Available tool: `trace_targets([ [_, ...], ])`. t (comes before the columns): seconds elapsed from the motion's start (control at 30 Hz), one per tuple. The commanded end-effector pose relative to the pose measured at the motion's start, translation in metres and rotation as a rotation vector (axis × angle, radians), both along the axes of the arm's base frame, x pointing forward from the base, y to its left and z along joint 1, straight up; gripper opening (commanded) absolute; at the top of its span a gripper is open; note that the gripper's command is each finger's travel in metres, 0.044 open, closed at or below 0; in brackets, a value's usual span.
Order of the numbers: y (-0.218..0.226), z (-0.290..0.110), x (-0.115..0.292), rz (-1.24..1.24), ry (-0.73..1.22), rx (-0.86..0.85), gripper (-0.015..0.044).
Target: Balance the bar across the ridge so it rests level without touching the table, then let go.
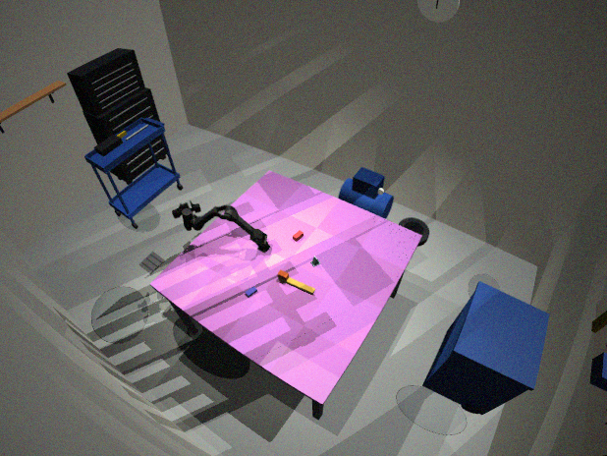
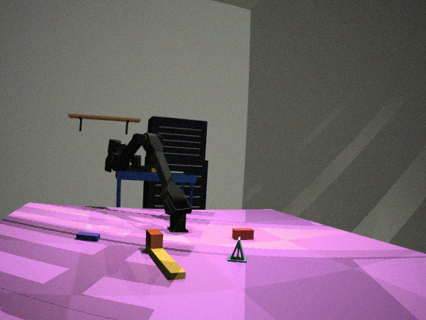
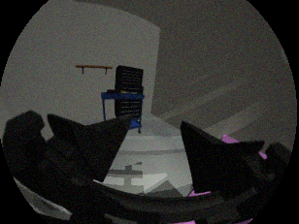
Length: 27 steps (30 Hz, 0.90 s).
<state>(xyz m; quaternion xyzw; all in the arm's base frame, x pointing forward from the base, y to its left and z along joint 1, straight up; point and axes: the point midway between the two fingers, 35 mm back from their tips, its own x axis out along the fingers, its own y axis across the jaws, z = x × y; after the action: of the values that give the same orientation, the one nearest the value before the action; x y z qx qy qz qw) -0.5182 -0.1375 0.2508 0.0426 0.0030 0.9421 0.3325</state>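
On the pink table (image 1: 344, 314) in the top view, the yellow bar (image 1: 301, 285) is seen lying flat, one end against an orange block (image 1: 283, 275), well apart from the small green ridge (image 1: 314, 261); the gripper (image 1: 183, 212) is held off past the table's edge, facing away. In the exterior view, the bar (image 2: 167, 263) rests left of the ridge (image 2: 237, 251). In the wrist view, the fingers are shown partly open with nothing between them. Risks judged: an off-centre grasp would tip the bar; the block may be nudged.
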Motion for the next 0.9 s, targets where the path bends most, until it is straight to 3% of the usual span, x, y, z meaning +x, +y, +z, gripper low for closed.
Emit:
trace_targets([
  [0.0,-0.036,0.002,0.011,0.09,-0.024,0.024,0.0315],
  [0.47,-0.137,-0.001,0.048,0.366,-0.12,0.124,0.0315],
  [0.87,-0.215,-0.003,0.104,0.602,-0.192,0.246,0.0315],
])
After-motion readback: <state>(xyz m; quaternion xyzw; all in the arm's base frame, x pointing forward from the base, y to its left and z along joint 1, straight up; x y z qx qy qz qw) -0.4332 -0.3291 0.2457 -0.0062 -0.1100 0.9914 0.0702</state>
